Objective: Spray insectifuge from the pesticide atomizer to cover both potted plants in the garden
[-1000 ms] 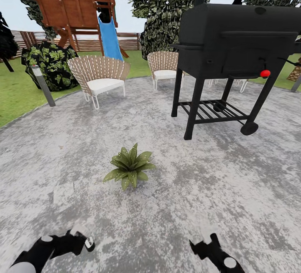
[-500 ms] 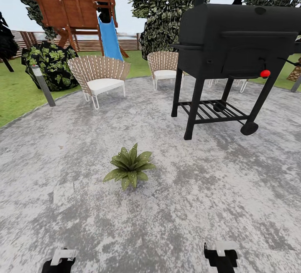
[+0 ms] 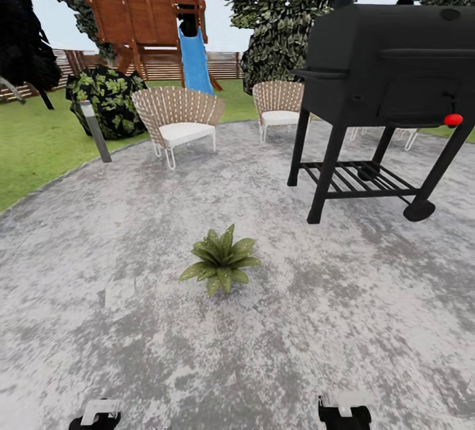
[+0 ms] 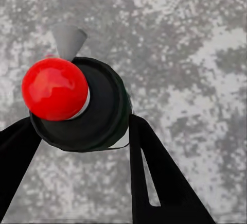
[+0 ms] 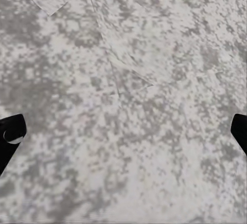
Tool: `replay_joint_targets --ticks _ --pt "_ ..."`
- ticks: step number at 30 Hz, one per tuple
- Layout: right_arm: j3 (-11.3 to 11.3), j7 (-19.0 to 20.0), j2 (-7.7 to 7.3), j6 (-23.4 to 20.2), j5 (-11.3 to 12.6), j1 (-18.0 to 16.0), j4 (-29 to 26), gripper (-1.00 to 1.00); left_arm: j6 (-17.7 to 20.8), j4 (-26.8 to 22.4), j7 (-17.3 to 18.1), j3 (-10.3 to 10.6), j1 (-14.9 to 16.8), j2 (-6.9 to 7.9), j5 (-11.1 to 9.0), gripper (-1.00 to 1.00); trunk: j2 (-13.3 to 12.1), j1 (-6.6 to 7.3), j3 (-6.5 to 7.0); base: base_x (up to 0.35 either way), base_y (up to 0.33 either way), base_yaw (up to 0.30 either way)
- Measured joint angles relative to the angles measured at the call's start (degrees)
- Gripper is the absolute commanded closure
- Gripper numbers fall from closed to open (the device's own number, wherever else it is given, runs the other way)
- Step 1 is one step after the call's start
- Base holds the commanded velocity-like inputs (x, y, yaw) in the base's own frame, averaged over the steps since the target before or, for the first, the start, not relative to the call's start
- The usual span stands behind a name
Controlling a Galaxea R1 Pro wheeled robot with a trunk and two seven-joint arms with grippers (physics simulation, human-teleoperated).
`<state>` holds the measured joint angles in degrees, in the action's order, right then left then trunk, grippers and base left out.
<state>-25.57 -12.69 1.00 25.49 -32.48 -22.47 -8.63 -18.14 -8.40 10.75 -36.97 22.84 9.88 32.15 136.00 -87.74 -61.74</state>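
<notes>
One potted plant (image 3: pixel 223 260), a low rosette of pointed green leaves, stands on the grey stone patio (image 3: pixel 310 331) straight ahead of me. The left wrist view looks down on the pesticide atomizer (image 4: pixel 98 121), a dark round bottle with a red ball top and a grey nozzle. My left gripper (image 4: pixel 82 136) is shut on it, a black finger (image 4: pixel 154 177) on each side. At the head view's bottom edge sit the left gripper (image 3: pixel 99 413) and the right gripper (image 3: pixel 343 410). The right gripper (image 5: pixel 123 131) is open, its fingertips (image 5: pixel 10 131) wide apart over bare stone. The second plant is out of view.
A black barbecue grill (image 3: pixel 396 67) on legs stands at the right. Two woven chairs (image 3: pixel 178 117) (image 3: pixel 277 107) sit at the patio's far rim. Behind them are a wooden playset with a blue slide (image 3: pixel 194 61), a dark bush (image 3: pixel 109 97), a grey post (image 3: pixel 95 130), the lawn (image 3: pixel 33 146) and the fence (image 3: pixel 224 64).
Both arms have drawn back to the bottom edge of the head view. The whole picture has shifted to the right, so the camera has moved; the plant has stayed put.
</notes>
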Motion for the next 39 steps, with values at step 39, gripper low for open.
replay_joint_targets --ticks 39 --pt "-0.03 0.05 0.03 2.03 1.45 0.26 1.13 -1.0 0.07 0.28 0.0 -0.06 -0.02 -0.03 -0.05 1.0 0.0 -0.01 -0.44 -0.091 0.081 0.28"
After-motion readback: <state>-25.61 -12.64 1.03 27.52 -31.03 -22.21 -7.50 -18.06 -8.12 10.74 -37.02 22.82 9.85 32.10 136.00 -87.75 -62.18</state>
